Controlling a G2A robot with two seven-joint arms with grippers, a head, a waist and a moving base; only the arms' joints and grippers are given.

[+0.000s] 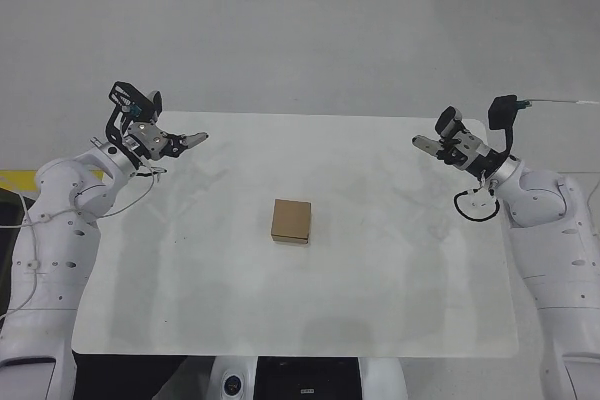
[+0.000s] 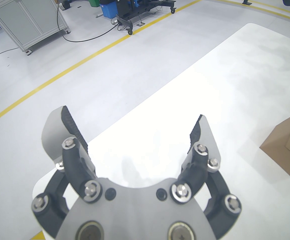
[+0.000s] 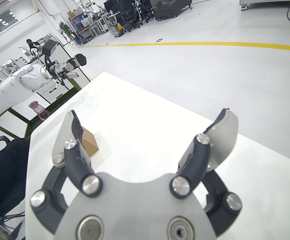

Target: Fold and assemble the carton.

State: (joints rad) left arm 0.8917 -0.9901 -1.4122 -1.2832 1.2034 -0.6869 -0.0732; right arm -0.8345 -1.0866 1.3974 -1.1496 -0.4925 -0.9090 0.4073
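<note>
White worktop (image 1: 180,320) stretches away from the robot's side. A small brown carton (image 1: 291,221) sits on it near the middle, squared up as a box and well apart from both arms. Farther out, the left hand (image 2: 133,113) hangs above the far left corner, fingers spread wide with nothing between them. The right hand (image 3: 148,111) hangs likewise open over the far right corner.

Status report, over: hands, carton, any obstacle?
Left hand open, right hand open, above far table corners. Carton mid-table, looks closed, apart from both. No obstacle between.
</note>
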